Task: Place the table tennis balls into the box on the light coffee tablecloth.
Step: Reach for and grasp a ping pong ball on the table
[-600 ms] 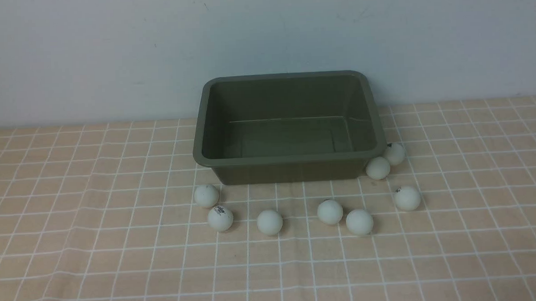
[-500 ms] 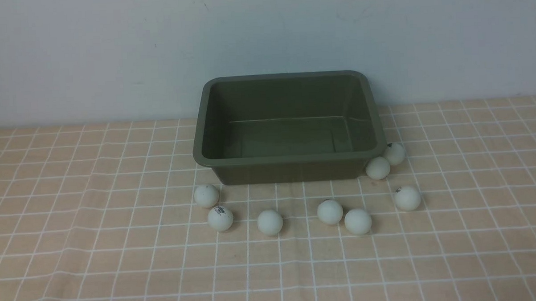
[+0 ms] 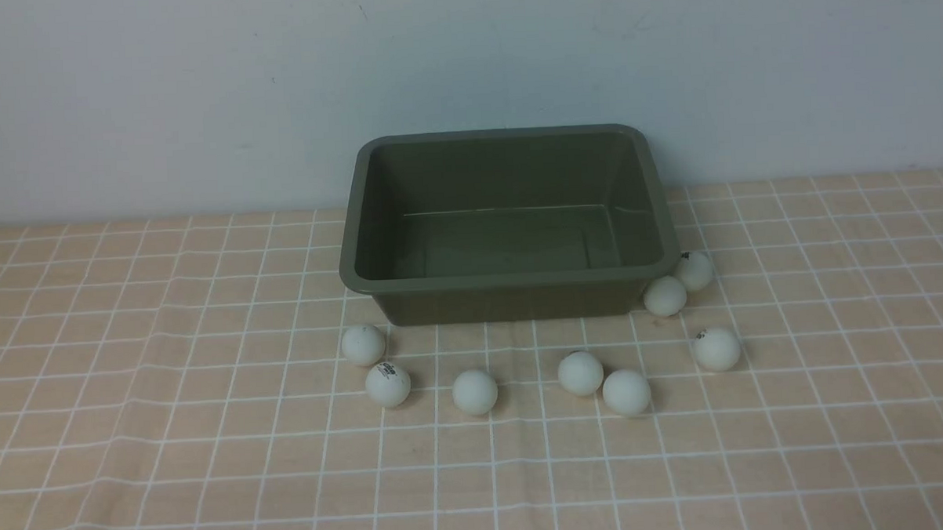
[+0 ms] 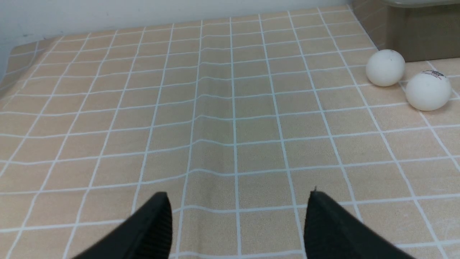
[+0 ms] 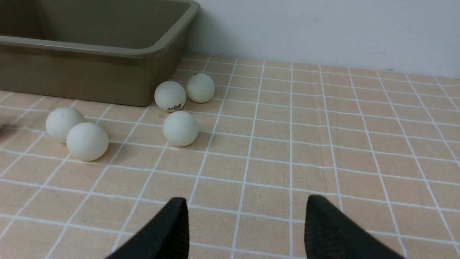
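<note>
The olive-green box (image 3: pixel 511 279) stands on the light coffee tablecloth (image 3: pixel 171 424) near the back wall, with no ball inside. Several white table tennis balls lie on the cloth along its front, from one at the left (image 3: pixel 363 344) to a pair (image 3: pixel 665 295) touching its right front corner. Neither gripper shows in the front view. My left gripper (image 4: pixel 239 194) hangs open over bare cloth, with two balls (image 4: pixel 385 67) and the box (image 4: pixel 413 32) well off to one side. My right gripper (image 5: pixel 246 198) is open too, short of a ball (image 5: pixel 180 128) and the box (image 5: pixel 107 50).
A pale wall (image 3: pixel 199 94) rises directly behind the box. The cloth has a shallow lengthwise crease (image 4: pixel 201 126) ahead of the left gripper, and its edge (image 4: pixel 10 72) falls away at the far side of the left wrist view.
One ball in front of the box, second from the right in the row, has rolled slightly left toward its neighbour. Everything else is still.
</note>
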`<state>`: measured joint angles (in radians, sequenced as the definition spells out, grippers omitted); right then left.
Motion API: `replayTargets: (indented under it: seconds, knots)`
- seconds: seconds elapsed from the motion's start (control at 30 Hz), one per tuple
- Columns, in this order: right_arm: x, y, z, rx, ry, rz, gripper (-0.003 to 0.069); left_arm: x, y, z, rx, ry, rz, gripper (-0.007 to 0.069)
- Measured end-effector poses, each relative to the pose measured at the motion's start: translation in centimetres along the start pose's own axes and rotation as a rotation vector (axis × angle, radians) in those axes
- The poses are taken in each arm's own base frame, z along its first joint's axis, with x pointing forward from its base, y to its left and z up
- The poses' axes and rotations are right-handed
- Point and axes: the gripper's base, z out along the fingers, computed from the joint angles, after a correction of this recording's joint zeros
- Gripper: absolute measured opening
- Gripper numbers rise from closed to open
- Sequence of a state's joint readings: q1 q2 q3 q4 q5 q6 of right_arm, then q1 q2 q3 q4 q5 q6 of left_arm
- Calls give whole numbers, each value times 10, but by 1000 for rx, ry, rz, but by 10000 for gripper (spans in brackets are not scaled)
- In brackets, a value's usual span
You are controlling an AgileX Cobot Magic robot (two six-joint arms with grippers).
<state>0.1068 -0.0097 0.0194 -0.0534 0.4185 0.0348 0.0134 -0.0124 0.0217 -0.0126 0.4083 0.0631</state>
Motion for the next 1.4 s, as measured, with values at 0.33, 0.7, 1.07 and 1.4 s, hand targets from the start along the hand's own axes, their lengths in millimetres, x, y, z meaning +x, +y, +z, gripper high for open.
replayTargets:
  seconds: [0.33, 0.7, 1.07, 1.4]
  knots:
    - [0, -1, 0, 7, -8, -23, 400, 0, 0, 0, 0, 0, 0, 413]
    - [-1, -3, 0, 38, -11, -120, 388, 0, 0, 0, 0, 0, 0, 413]
    - [-19, -5, -9, 47, -21, -2, 388, 0, 0, 0, 0, 0, 1, 413]
    - [-82, -9, -43, 51, -94, 146, 388, 0, 0, 0, 0, 0, 1, 413]
